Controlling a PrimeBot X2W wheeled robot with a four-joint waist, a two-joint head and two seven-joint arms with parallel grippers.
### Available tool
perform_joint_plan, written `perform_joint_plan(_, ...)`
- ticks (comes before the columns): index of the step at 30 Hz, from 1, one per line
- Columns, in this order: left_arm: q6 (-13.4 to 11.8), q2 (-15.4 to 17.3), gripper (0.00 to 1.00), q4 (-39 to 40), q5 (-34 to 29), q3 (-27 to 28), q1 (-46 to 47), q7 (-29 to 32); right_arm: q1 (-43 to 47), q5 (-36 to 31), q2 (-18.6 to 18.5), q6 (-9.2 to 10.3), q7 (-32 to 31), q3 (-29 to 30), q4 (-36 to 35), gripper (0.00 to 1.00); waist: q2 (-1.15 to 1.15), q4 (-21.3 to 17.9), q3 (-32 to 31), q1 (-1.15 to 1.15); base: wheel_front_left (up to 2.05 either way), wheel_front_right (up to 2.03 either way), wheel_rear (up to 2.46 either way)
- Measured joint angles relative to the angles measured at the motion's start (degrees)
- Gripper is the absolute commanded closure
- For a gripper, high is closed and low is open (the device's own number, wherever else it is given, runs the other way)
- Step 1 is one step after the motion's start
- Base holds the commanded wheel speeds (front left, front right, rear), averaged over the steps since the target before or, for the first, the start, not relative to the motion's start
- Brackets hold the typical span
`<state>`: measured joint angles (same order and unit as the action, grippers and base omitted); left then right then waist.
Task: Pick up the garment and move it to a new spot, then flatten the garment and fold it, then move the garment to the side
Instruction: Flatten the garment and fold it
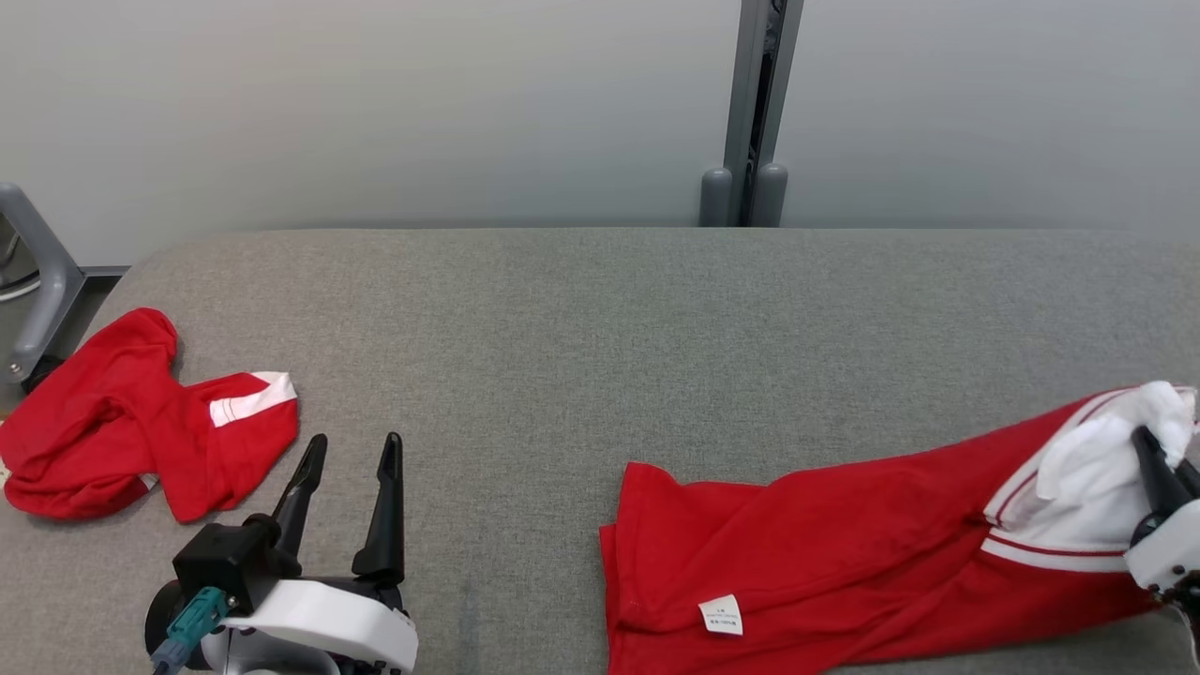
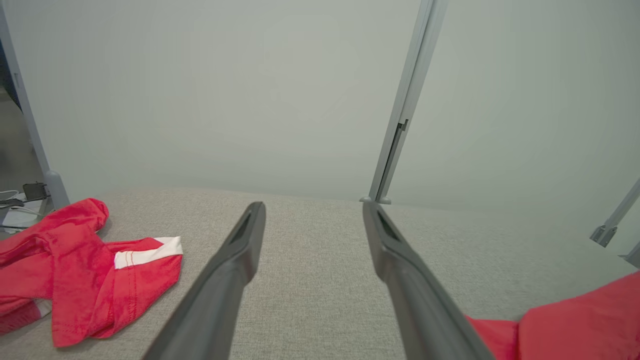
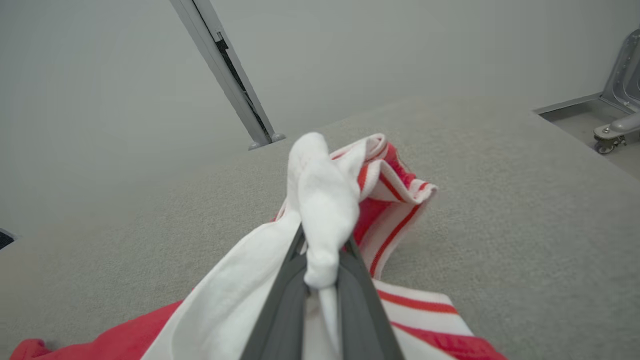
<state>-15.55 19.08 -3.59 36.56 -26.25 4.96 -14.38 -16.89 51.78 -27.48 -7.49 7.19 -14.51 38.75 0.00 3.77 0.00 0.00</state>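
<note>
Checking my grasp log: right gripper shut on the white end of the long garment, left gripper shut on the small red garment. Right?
Only the left part is wrong: the left gripper is open, holding nothing, and the small red garment lies apart to its side, as the left wrist view shows. The right gripper is shut on the white end of the long garment.

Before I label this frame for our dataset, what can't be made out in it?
Held garment: lower part cut off by the head view's bottom edge.
Its tag: print too small to read, head view.
Right hand: fingertips buried in the garment's white cloth, right wrist view.
Other garment: bunched up, folds hide its shape, head view.
</note>
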Motion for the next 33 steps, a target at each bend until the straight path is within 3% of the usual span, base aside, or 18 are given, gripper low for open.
perform_joint_plan(8, 0.14, -0.47, 0.0, -0.15, 0.35, -0.02, -0.32, -0.11, -0.1, -6.76, 1.01, 0.0, -1.83, -2.93, -11.48, 1.0, 0.0, 0.88, -0.85, 0.0, 0.0, 0.0, 0.0)
perform_joint_plan(19, 0.8, -1.32, 0.0, -0.9, 0.45, 0.08, -0.76, -0.36, 4.54, -16.14, 9.33, 0.0, -13.76, -5.84, -26.36, 1.0, 0.0, 4.89, -1.05, 0.0, 0.0, 0.0, 0.0)
perform_joint_plan(27, 1.42, -1.79, 0.0, -1.86, 0.45, -0.04, -0.32, -0.45, 4.34, -17.66, 15.72, 0.0, -16.78, -7.95, -24.55, 1.0, 0.0, 7.96, -0.21, 0.0, 0.0, 0.0, 0.0)
perform_joint_plan(33, 1.86, -1.9, 0.0, -2.67, 0.34, -0.2, 0.54, -0.46, 0.85, -17.13, 19.71, 0.0, -16.33, -11.77, -16.83, 1.0, 0.0, 10.39, 0.86, 0.0, 0.0, 0.0, 0.0)
